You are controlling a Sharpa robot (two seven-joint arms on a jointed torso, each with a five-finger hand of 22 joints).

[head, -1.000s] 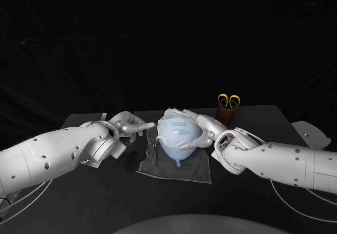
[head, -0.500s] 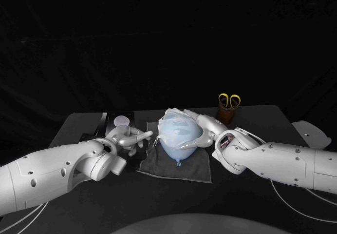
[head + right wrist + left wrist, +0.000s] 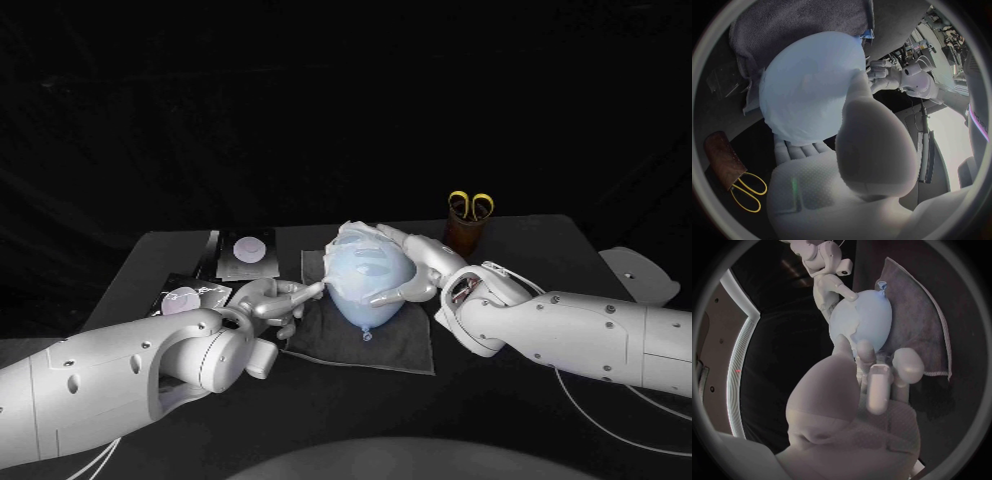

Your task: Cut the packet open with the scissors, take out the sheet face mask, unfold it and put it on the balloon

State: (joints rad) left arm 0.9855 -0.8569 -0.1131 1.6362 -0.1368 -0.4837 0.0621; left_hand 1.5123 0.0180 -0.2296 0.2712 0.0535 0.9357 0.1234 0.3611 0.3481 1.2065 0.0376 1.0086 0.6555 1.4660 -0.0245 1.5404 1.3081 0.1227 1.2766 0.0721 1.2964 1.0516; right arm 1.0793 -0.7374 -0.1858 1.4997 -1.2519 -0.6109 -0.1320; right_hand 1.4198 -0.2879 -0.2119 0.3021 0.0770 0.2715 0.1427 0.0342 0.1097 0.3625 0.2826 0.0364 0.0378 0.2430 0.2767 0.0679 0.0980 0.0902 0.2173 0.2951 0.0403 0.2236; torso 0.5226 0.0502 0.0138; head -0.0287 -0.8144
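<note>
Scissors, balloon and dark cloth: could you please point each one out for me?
scissors (image 3: 470,208), head view, on the yellow handles.
balloon (image 3: 362,296), head view, on its pale blue lower front.
cloth (image 3: 384,350), head view, on its bare near part.

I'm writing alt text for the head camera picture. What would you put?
A pale blue balloon lies on a dark cloth on a black table, the robot's right hand cupping its side and the left hand close on the other side. Yellow-handled scissors stand in a brown holder behind.
</note>
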